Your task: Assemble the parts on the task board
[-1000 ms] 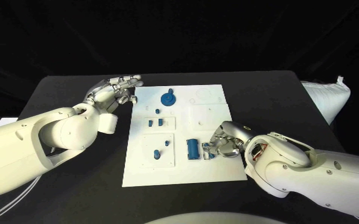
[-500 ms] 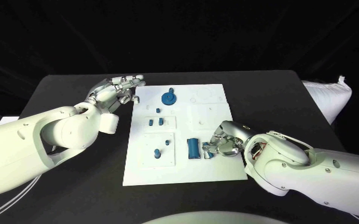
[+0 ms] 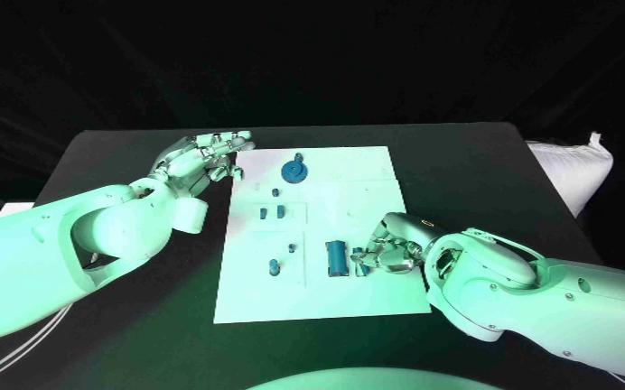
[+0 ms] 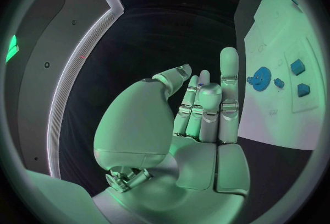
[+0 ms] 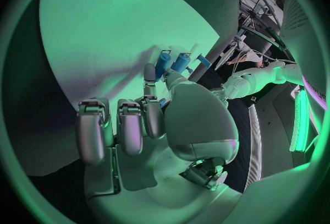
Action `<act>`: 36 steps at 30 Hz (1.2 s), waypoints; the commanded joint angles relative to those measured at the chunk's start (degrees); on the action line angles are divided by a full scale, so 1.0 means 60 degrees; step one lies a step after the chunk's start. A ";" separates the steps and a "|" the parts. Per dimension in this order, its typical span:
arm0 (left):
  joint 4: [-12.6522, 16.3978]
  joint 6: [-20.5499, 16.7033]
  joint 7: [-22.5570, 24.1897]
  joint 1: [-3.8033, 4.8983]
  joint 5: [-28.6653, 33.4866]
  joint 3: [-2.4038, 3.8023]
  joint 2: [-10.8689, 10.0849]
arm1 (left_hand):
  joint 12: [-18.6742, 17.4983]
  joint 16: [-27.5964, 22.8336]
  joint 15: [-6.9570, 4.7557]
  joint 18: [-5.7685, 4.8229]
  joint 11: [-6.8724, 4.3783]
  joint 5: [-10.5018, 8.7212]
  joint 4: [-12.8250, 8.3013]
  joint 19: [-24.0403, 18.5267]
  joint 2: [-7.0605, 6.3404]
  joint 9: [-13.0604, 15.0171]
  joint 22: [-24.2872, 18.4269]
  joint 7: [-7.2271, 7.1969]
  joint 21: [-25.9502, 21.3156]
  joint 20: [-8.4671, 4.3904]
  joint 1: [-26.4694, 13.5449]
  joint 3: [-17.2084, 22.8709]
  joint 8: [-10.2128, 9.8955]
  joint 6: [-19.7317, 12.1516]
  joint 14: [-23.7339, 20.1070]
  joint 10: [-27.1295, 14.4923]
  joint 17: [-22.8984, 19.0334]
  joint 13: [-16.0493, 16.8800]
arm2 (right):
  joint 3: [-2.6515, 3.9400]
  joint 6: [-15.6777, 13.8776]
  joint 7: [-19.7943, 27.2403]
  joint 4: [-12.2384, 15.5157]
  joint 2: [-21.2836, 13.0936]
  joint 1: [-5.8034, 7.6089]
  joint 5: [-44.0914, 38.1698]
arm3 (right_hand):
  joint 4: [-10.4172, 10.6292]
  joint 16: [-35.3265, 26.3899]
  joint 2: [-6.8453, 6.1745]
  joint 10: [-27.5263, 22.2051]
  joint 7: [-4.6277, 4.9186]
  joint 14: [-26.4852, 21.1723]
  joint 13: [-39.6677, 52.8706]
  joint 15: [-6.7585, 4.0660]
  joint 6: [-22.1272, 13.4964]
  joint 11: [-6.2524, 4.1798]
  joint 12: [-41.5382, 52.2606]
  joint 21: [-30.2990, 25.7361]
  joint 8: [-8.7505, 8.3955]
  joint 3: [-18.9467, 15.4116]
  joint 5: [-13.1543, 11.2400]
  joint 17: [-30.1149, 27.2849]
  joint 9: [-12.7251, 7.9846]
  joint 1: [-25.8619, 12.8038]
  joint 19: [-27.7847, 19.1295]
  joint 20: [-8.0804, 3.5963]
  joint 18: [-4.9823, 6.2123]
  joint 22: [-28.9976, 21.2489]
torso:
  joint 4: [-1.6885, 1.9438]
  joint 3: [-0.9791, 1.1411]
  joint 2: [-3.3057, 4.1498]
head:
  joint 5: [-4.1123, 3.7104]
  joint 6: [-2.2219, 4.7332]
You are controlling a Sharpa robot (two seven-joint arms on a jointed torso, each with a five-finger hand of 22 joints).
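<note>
Blue cylinder [image 3: 336,257] lying on its side near board's [image 3: 377,304] front edge, just beside right hand [image 3: 387,253] — fingers curled, grip unclear; left hand [image 3: 202,157] open, empty, well apart at far-left corner.

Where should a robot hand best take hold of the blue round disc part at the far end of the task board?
Probably at the small stub on the far rim of the blue round disc, pinched from above. The disc seems to lie flat on the task board, so its rim offers little to grip. The left robot hand is nearest.
</note>
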 commanded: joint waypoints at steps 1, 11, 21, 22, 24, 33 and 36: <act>0.0024 0.0185 0.0030 0.0004 -0.0057 0.0005 0.0004 | 0.0018 0.0026 0.0012 0.0111 0.0000 0.0005 -0.0063 -0.0046 -0.0020 0.0006 -0.0010 -0.0024 -0.0046 -0.0005 0.0025 -0.0005 0.0052 -0.0069 -0.0083 -0.0092 -0.0010 -0.0012 | -0.0022 0.0368 -0.0036 0.0016 0.0038 -0.0028 -0.0106 | 0.0022 0.0033 0.0010 0.0696 0.0002 0.1031 0.1784 -0.0070 -0.0019 -0.0073 0.0071 0.0046 0.0048 -0.0082 -0.0047 0.2510 0.0035 -0.0110 0.0822 -0.0050 -0.0168 0.2135 | -0.0001 -0.0003 0.0000 | 0.0003 -0.0006; 0.0023 0.0178 0.0030 0.0004 -0.0057 0.0005 -0.0006 | 0.0018 0.0026 0.0012 0.0111 0.0000 0.0005 -0.0063 -0.0046 -0.0020 0.0006 -0.0010 -0.0024 -0.0046 -0.0005 0.0025 -0.0005 0.0052 -0.0069 -0.0083 -0.0092 -0.0010 -0.0012 | -0.0022 0.0272 -0.0008 0.0042 0.0063 -0.0029 -0.0156 | 0.0416 0.0033 0.0047 0.0723 -0.0012 0.1031 0.1832 -0.0084 -0.0085 -0.0087 0.0136 0.0102 0.0246 -0.0686 0.0198 0.2510 0.0245 -0.0565 0.0849 -0.0072 -0.0186 0.2196 | 0.0004 -0.0001 0.0001 | -0.0004 0.0004; 0.0008 0.0173 0.0027 0.0004 -0.0057 0.0005 -0.0008 | 0.0018 0.0026 0.0012 0.0111 0.0000 0.0005 -0.0063 -0.0046 -0.0020 0.0006 -0.0010 -0.0024 -0.0046 -0.0005 0.0025 -0.0005 0.0052 -0.0069 -0.0083 -0.0092 -0.0010 -0.0012 | -0.0021 0.0045 0.0036 0.0071 0.0018 -0.0031 -0.0184 | 0.0700 0.0033 0.0351 0.0741 -0.0038 0.1031 0.1874 -0.0098 -0.0207 -0.0096 0.0171 0.0137 0.0467 -0.1781 -0.0844 0.2510 0.0482 -0.1394 0.0866 -0.0079 -0.0197 0.2236 | -0.0004 0.0010 0.0000 | 0.0000 0.0013; 0.0006 0.0173 0.0027 0.0004 -0.0057 0.0005 -0.0008 | 0.0018 0.0026 0.0012 0.0111 0.0000 0.0005 -0.0063 -0.0046 -0.0020 0.0006 -0.0010 -0.0024 -0.0046 -0.0005 0.0025 -0.0005 0.0052 -0.0069 -0.0083 -0.0092 -0.0010 -0.0012 | -0.0021 0.0025 0.0042 0.0075 0.0014 -0.0031 -0.0185 | 0.0702 0.0033 0.0356 0.0744 -0.0035 0.1031 0.1879 -0.0096 -0.0211 -0.0102 0.0178 0.0147 0.0483 -0.1876 -0.0919 0.2510 0.0497 -0.1477 0.0871 -0.0080 -0.0200 0.2247 | -0.0007 0.0007 0.0000 | 0.0001 0.0020; 0.0002 0.0174 0.0029 0.0004 -0.0057 0.0005 -0.0007 | 0.0018 0.0026 0.0012 0.0111 0.0000 0.0005 -0.0063 -0.0046 -0.0020 0.0006 -0.0010 -0.0024 -0.0046 -0.0005 0.0025 -0.0005 0.0052 -0.0069 -0.0083 -0.0092 -0.0010 -0.0012 | -0.0021 -0.0008 0.0053 0.0090 0.0004 -0.0031 -0.0186 | 0.0700 0.0033 0.0392 0.0748 -0.0038 0.1031 0.1887 -0.0098 -0.0219 -0.0105 0.0191 0.0157 0.0507 -0.1992 -0.0982 0.2510 0.0521 -0.1548 0.0876 -0.0081 -0.0203 0.2258 | -0.0009 0.0007 0.0000 | 0.0005 0.0021; -0.0017 0.0191 0.0032 0.0004 -0.0057 0.0004 0.0004 | 0.0032 0.0024 0.0018 0.0109 0.0006 0.0006 -0.0056 -0.0051 -0.0006 0.0007 -0.0009 -0.0019 -0.0045 -0.0002 0.0010 -0.0004 0.0061 -0.0069 -0.0092 -0.0109 -0.0029 -0.0013 | -0.0019 -0.0010 0.0204 0.0249 -0.0169 -0.0033 -0.0097 | 0.0597 0.0033 0.0454 0.0747 -0.0044 0.1031 0.1891 -0.0102 -0.0277 -0.0109 0.0178 0.0148 0.0563 -0.2147 -0.0940 0.2510 0.0584 -0.1162 0.0872 -0.0085 -0.0200 0.2250 | 0.0000 0.0014 0.0001 | -0.0009 0.0024; -0.0031 0.0192 0.0028 0.0003 -0.0057 0.0004 0.0010 | 0.0032 0.0024 0.0018 0.0109 0.0006 0.0006 -0.0056 -0.0051 -0.0006 0.0007 -0.0009 -0.0019 -0.0045 -0.0002 0.0010 -0.0004 0.0061 -0.0069 -0.0092 -0.0109 -0.0029 -0.0013 | -0.0017 0.0038 0.0327 0.0404 -0.0319 -0.0034 -0.0032 | 0.0507 0.0033 0.0497 0.0742 -0.0041 0.1031 0.1886 -0.0102 -0.0326 -0.0108 0.0149 0.0137 0.0602 -0.2238 -0.0888 0.2510 0.0631 -0.0784 0.0866 -0.0085 -0.0197 0.2240 | -0.0011 0.0017 0.0003 | 0.0005 0.0041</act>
